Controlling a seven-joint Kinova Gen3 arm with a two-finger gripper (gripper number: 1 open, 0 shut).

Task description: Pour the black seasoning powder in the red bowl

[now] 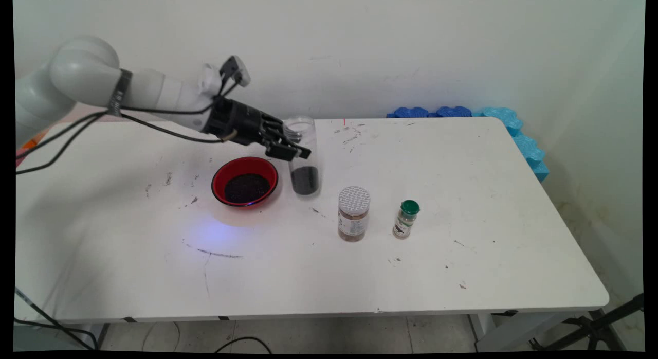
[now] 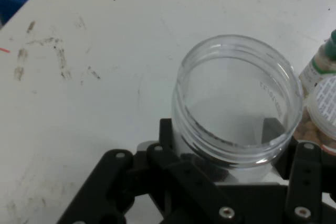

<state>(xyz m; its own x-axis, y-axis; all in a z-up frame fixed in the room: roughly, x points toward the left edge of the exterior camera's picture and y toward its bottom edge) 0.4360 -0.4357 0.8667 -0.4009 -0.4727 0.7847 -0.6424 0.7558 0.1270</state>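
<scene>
A clear plastic jar (image 1: 304,163) stands upright with no lid, a layer of dark grains in its bottom. My gripper (image 1: 295,145) reaches in from the left and is shut on the jar's upper part, just under the rim. In the hand view the open mouth of the jar (image 2: 236,98) sits between the two black fingers of the gripper (image 2: 220,129). Whether the jar's base rests on the table or hangs just above it I cannot tell. Directly left of the jar is a red bowl (image 1: 244,181) holding dark grains.
A jar with a white lid and brown contents (image 1: 353,214) stands right and nearer, with a small green-capped bottle (image 1: 406,219) beside it; both show at the hand view's right edge (image 2: 323,103). Blue foam pieces (image 1: 514,127) line the table's far right corner.
</scene>
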